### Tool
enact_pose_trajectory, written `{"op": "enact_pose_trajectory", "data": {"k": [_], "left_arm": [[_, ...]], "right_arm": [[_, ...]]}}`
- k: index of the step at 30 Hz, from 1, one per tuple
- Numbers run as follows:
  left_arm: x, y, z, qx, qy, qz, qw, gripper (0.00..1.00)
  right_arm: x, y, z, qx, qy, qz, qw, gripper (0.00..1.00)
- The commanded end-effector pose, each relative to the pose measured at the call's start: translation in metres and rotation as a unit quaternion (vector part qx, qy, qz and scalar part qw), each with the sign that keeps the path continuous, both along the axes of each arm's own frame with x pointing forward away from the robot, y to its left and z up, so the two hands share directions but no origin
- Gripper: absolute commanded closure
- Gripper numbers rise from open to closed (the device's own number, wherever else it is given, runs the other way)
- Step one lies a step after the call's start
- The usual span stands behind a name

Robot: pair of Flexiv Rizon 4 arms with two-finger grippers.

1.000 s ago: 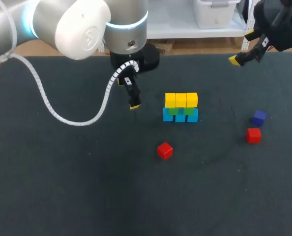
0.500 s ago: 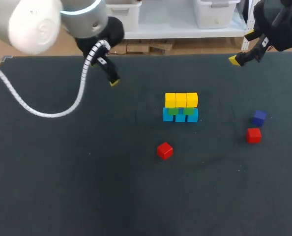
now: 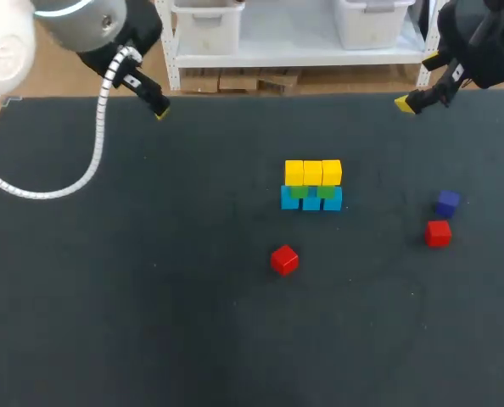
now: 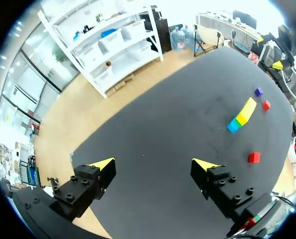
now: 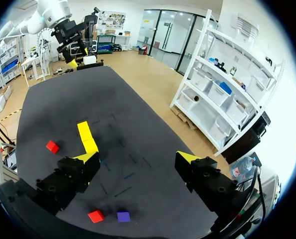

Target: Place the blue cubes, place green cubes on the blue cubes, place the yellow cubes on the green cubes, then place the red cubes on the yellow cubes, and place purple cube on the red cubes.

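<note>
A small wall stands mid-table: three blue cubes (image 3: 311, 201) at the base, green cubes (image 3: 299, 192) on them, and three yellow cubes (image 3: 312, 172) on top. One red cube (image 3: 284, 259) lies in front of it. Another red cube (image 3: 438, 233) and the purple cube (image 3: 447, 203) lie to the right. My left gripper (image 3: 156, 105) hangs open over the far left corner, its wrist view (image 4: 154, 164) looking across to the wall (image 4: 241, 115). My right gripper (image 3: 417, 82) stays open above the far right edge; between its fingers (image 5: 137, 157) is only bare mat.
The dark mat (image 3: 150, 280) covers the whole table. In the right wrist view the near red cube (image 5: 95, 216) and purple cube (image 5: 123, 216) lie under the gripper, the other red cube (image 5: 52, 146) left of the wall (image 5: 87, 137).
My left arm has pulled away from beside the wall, moving back and left to the far left corner. The right arm and all cubes have stayed put.
</note>
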State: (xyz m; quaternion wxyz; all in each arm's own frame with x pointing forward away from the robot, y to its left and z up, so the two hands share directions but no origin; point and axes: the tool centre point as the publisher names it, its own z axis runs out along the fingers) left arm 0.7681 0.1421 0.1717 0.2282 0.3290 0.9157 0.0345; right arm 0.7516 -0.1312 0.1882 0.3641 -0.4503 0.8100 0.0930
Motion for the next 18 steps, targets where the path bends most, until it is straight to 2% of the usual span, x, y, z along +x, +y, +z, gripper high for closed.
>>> {"op": "enact_pose_trajectory", "data": {"k": [1, 11, 18], "left_arm": [[-0.015, 0.012, 0.005, -0.048, -0.073, 0.003, 0.996, 0.0], [-0.007, 0.033, 0.006, -0.06, -0.083, 0.052, 0.993, 0.0], [0.004, 0.035, 0.013, -0.061, -0.088, 0.059, 0.993, 0.0]], "right_arm": [[-0.002, 0.0, 0.0, -0.002, -0.002, -0.003, 1.0, 0.0], [-0.002, 0.0, 0.0, -0.002, -0.002, -0.003, 1.0, 0.0], [-0.002, 0.0, 0.0, -0.002, -0.002, -0.003, 1.0, 0.0]]}}
